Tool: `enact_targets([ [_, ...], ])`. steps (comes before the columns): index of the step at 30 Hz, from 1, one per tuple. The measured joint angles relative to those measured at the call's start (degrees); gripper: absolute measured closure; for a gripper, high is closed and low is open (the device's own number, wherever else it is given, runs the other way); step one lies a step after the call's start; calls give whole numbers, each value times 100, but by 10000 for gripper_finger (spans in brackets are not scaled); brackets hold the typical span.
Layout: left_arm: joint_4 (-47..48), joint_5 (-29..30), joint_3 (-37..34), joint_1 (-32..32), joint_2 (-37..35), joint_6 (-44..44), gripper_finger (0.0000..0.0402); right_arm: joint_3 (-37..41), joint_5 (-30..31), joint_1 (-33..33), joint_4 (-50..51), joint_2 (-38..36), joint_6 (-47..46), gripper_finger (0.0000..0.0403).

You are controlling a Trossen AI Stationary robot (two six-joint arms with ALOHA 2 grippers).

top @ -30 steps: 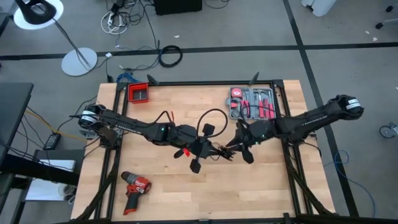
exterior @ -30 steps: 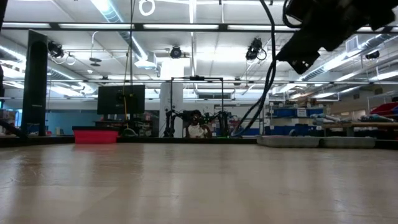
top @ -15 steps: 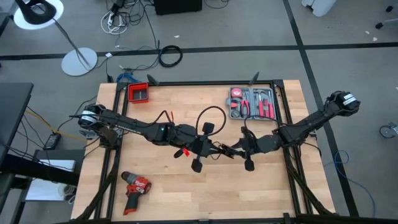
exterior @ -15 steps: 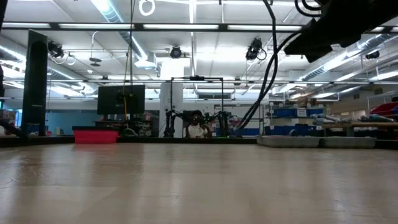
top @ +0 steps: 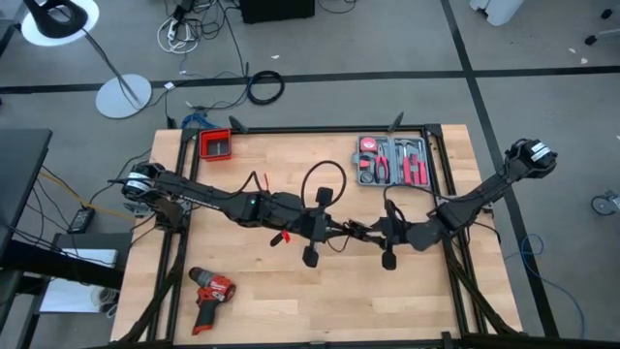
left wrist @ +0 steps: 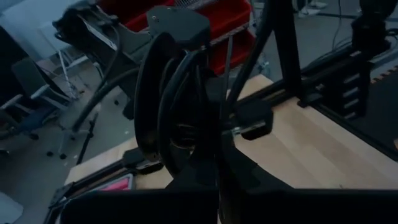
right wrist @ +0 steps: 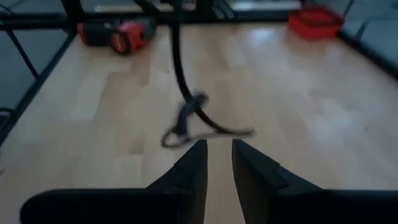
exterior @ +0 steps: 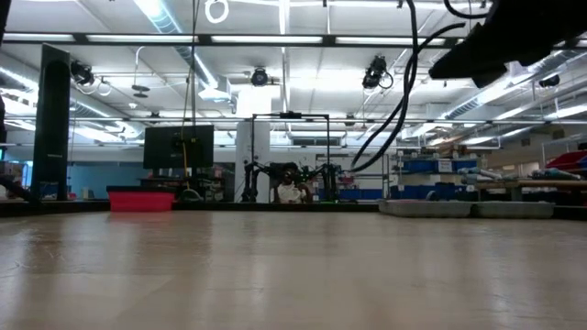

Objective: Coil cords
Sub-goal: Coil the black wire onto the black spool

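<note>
Right pincer (top: pixel 366 231) still at the same height, fingers slightly apart, left pincer (top: pixel 325 225) clamped on looped thin black cord (top: pixel 323 182), pale wood table (top: pixel 262 301).

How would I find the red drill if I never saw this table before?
Look at the wooden table from above and go to its near-left corner, well below the left arm. The red drill lies there on its side, alone on bare wood. It is red and black, unlike the red bin at the far-left edge, which is a plain open box.
</note>
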State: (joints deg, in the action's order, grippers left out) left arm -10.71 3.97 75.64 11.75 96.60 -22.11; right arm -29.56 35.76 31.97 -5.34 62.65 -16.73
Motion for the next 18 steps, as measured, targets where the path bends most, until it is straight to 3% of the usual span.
enact_targets([
  [18,-512,293,0,0,0,-12,401,0,5,-262,-673,2,1048,329],
])
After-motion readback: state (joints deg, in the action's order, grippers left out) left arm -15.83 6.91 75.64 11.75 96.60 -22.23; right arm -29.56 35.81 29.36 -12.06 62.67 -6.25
